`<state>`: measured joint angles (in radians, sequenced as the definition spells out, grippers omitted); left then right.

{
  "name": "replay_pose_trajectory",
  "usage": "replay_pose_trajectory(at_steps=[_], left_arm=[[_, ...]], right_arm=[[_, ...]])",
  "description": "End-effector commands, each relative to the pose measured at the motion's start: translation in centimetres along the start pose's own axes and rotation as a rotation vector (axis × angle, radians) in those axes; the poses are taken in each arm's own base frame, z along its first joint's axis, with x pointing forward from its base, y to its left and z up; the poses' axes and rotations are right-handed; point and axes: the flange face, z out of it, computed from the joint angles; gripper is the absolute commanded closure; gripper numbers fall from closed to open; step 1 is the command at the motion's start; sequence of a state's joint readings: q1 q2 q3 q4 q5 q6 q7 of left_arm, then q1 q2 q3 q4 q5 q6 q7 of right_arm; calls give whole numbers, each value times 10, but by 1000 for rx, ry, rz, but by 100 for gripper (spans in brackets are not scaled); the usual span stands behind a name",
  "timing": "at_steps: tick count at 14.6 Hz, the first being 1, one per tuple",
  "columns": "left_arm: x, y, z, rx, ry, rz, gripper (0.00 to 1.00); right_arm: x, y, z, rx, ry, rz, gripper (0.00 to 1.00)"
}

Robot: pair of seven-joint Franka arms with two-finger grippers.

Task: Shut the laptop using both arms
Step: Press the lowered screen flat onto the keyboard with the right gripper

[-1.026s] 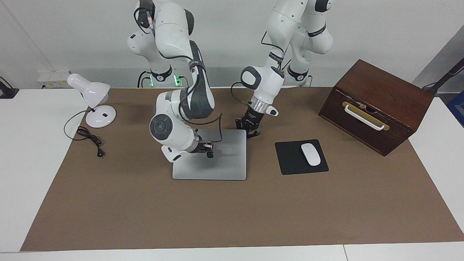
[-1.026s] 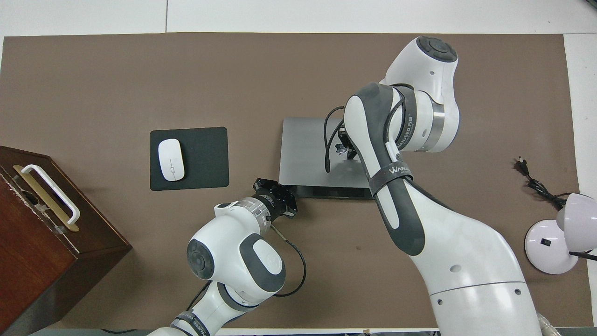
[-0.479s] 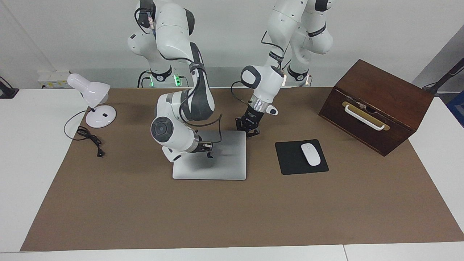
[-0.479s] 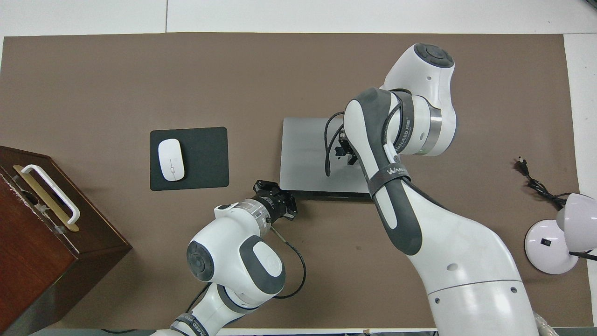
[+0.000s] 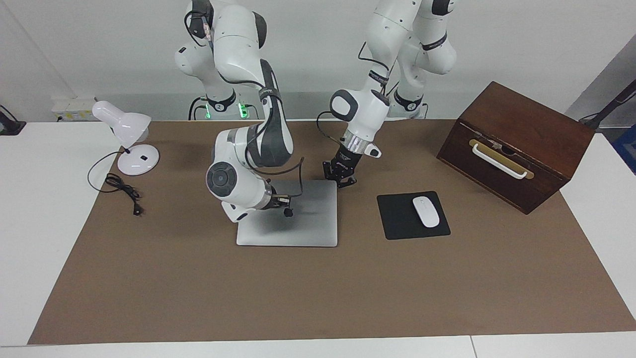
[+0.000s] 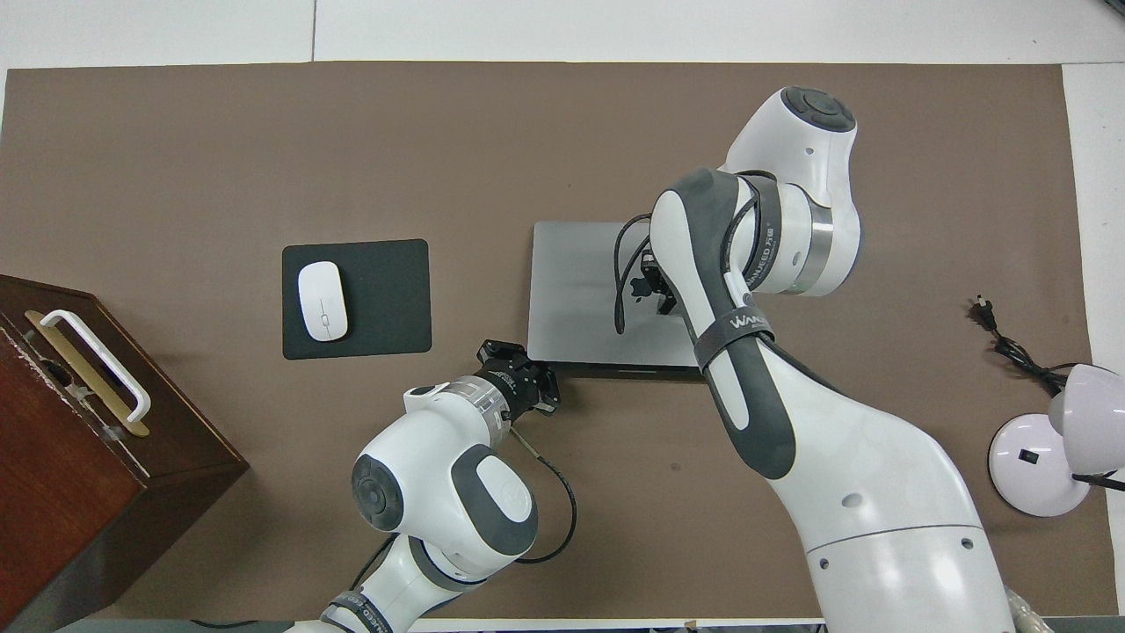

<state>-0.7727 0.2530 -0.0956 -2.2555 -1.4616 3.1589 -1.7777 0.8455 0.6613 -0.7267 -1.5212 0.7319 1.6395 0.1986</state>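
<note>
Laptop (image 5: 298,223) shut flat; right pincer (image 5: 287,211) over lid, left pincer (image 5: 341,180) at corner, grips unclear.

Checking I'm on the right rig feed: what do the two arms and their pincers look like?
Both arms, the left arm and the right arm, are glossy white jointed shells with dark grey caps and panels, silver wrist rings and loose black cables. The right arm has white lettering on a grey band. The left pincer and right pincer are small and black.

Bright, even light; soft shadows; both views sharp.
</note>
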Motion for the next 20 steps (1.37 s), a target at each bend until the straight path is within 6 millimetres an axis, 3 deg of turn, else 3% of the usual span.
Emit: replay_pose_trajectory(at_steps=[1, 8, 20], left_arm=[[24, -8, 3, 8, 46, -9, 100], [24, -7, 3, 7, 46, -12, 100], [24, -7, 3, 7, 46, -12, 100]], right_arm=[[-9, 2, 5, 29, -7, 17, 100], [-10, 2, 7, 26, -13, 21, 100], [-14, 5, -13, 23, -30, 18, 100]])
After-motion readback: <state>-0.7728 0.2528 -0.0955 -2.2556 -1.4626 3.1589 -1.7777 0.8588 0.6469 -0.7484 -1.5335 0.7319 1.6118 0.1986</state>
